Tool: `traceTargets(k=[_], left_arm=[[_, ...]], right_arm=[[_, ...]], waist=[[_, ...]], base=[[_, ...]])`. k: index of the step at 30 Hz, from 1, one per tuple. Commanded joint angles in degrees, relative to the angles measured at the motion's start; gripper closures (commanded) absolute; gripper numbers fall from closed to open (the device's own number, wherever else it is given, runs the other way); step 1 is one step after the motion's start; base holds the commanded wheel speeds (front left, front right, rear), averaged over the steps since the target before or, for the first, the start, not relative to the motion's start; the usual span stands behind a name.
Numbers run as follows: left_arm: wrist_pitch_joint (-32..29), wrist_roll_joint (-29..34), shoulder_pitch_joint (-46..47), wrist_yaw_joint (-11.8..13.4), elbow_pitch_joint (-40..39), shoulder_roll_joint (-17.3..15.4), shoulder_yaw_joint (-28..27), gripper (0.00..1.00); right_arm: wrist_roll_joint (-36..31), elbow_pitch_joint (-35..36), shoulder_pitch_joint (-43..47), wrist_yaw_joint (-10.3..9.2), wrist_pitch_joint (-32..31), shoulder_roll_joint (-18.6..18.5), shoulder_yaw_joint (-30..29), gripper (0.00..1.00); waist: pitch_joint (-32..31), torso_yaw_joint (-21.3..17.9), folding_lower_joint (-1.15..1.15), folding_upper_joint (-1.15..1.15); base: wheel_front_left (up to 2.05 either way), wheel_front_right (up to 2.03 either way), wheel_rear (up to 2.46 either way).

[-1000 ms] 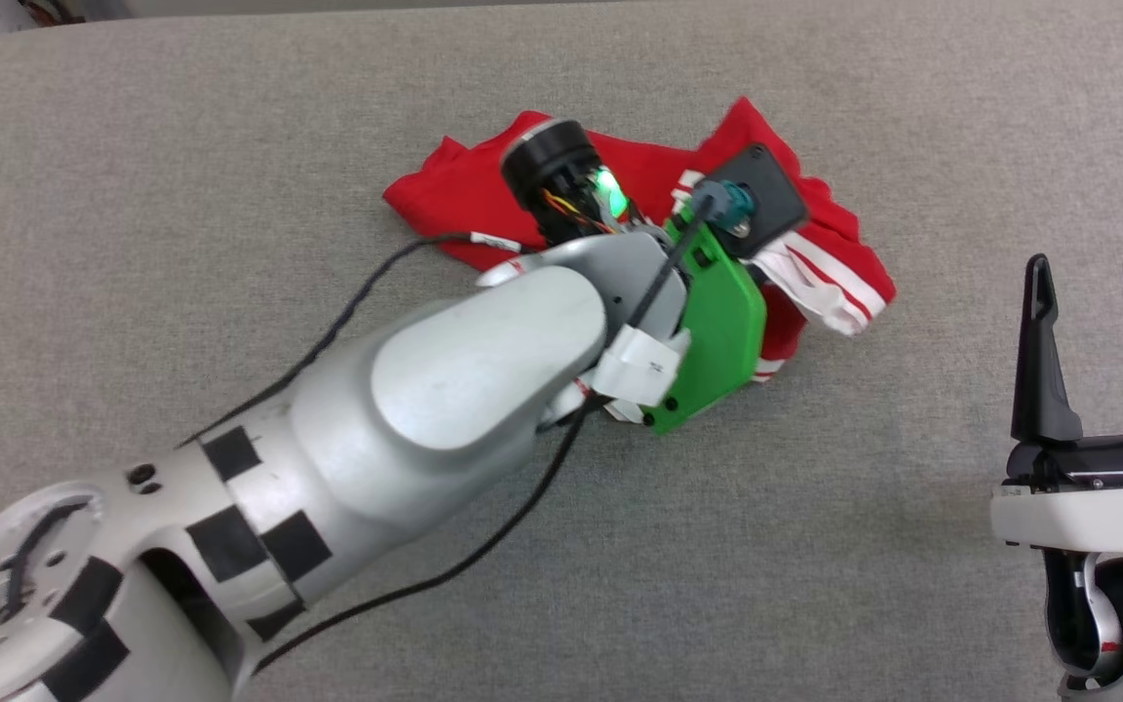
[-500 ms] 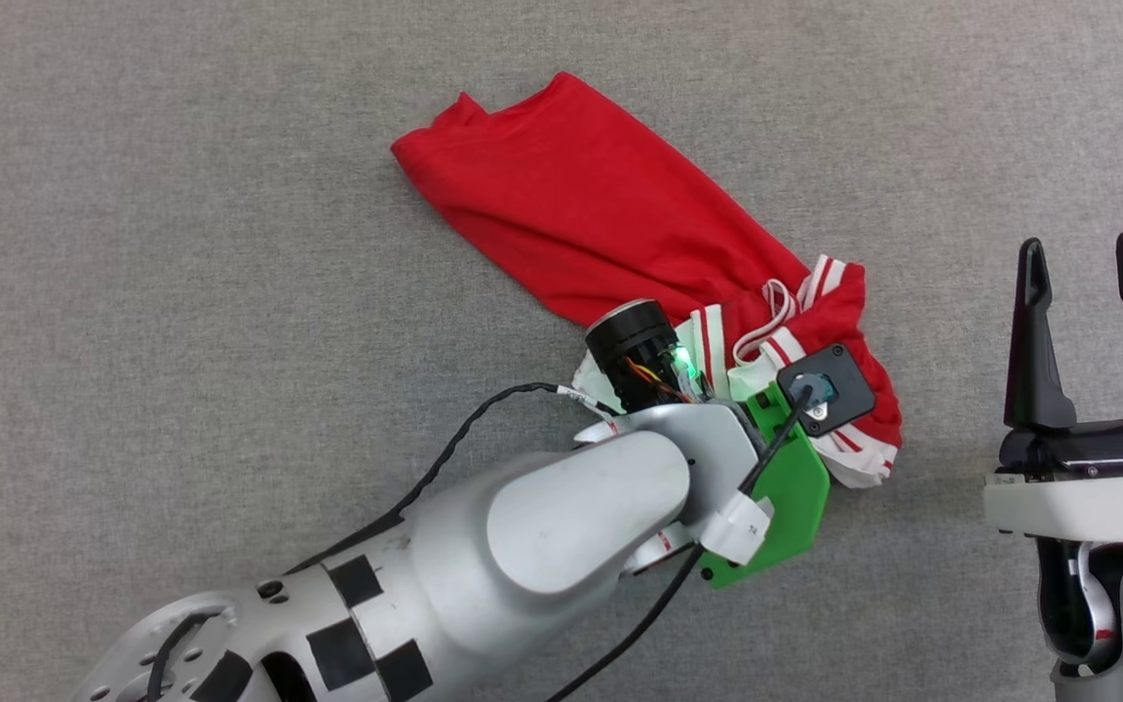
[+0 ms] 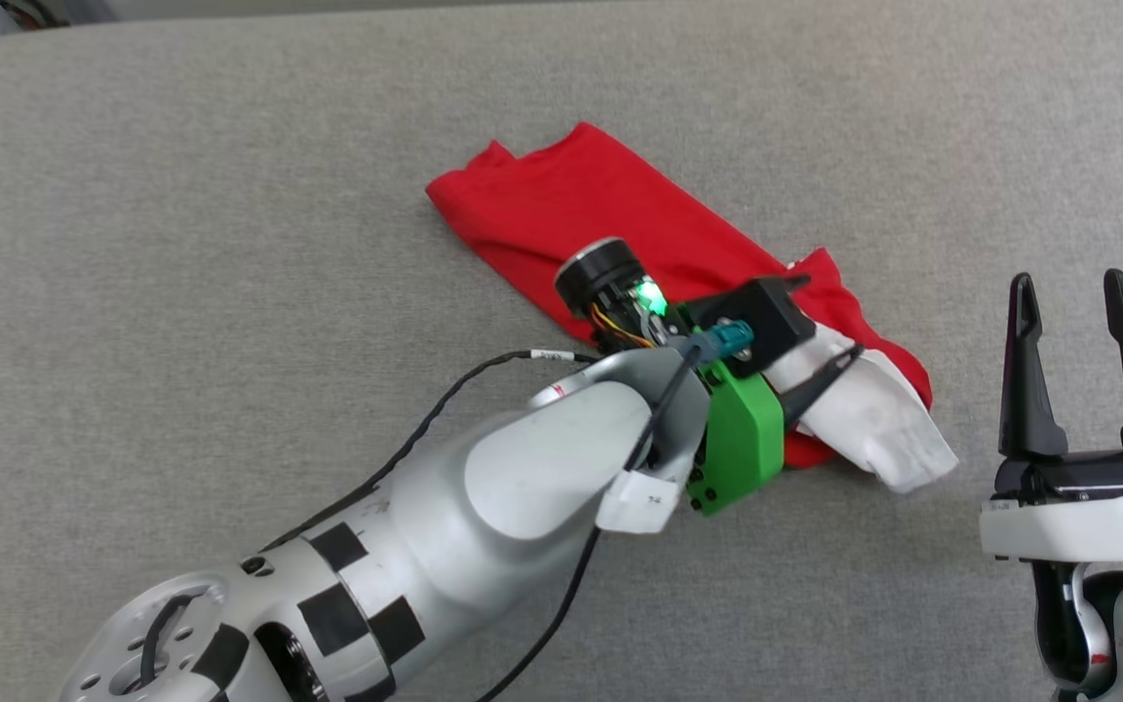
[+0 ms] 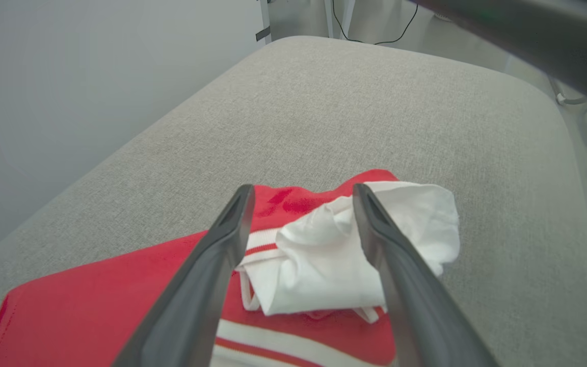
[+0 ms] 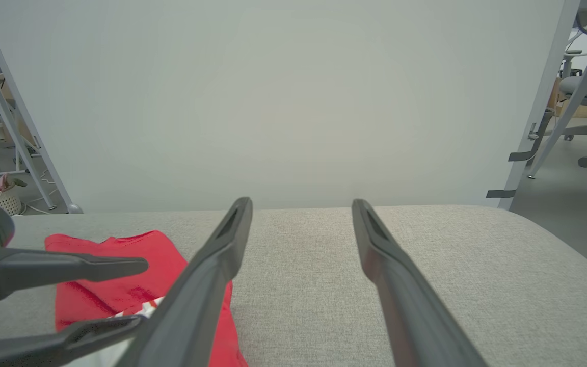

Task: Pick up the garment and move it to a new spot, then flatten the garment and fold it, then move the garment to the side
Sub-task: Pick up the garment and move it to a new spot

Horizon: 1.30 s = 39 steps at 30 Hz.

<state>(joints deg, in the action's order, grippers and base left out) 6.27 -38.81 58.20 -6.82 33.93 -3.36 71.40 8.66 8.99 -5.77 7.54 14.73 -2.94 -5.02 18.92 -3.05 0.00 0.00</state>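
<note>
- The garment (image 3: 610, 210) lies crumpled on the grey counter (image 3: 181, 244), its red body stretched away and its white sleeve (image 3: 878, 429) at the near right end.
- The left jaws stand wide open over this sleeve, holding nothing.
- The right jaws, also wide open and empty, stand apart, to the right of the garment.

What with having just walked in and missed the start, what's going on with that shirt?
The robot's left pincer is over the red garment, which lies crumpled on the grey padded surface. Its jaws are open, straddling the bunched white sleeve without gripping it. The right pincer sits open off to the side, clear of the cloth. Flattening and folding are not yet done.
</note>
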Motion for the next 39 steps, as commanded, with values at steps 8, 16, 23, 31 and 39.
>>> traceTargets(k=[8, 16, 23, 31, 39], left_arm=[[8.24, 0.64, -2.3, 7.48, 0.12, -3.42, -6.91, 0.0], [8.71, 6.31, -13.32, 17.43, -12.36, -12.13, -22.02, 0.0], [8.72, 11.95, -27.09, 21.75, -21.11, -15.78, -35.27, 0.0], [8.72, 16.08, -40.9, 21.17, -25.08, -15.04, -46.44, 0.0], [8.73, 19.82, -50.73, 16.34, -26.49, -11.73, -53.92, 0.0]], right_arm=[[-0.72, -0.14, 3.2, -0.05, 0.27, 0.06, 0.06, 0.0], [-1.26, 0.29, 5.0, -0.05, 0.27, 0.06, 0.14, 0.0], [-1.56, -0.02, 6.22, -0.05, 0.27, 0.06, 0.21, 0.0], [-1.57, -1.5, 7.68, -0.05, 0.27, 0.06, 1.17, 0.0], [-1.31, -4.09, 9.87, -0.05, 0.27, 0.06, 1.76, 0.0]], waist=[[-7.74, 4.3, 0.0, 0.0], [-10.33, 6.32, 0.0, 0.0], [-12.09, 7.56, 0.0, 0.0], [-13.81, 7.83, 0.0, 0.0], [-15.57, 7.62, 0.0, 0.0]], base=[[0.0, 0.0, 0.0], [0.0, 0.0, 0.0], [0.0, 0.0, 0.0], [0.0, 0.0, 0.0], [0.0, 0.0, 0.0]])
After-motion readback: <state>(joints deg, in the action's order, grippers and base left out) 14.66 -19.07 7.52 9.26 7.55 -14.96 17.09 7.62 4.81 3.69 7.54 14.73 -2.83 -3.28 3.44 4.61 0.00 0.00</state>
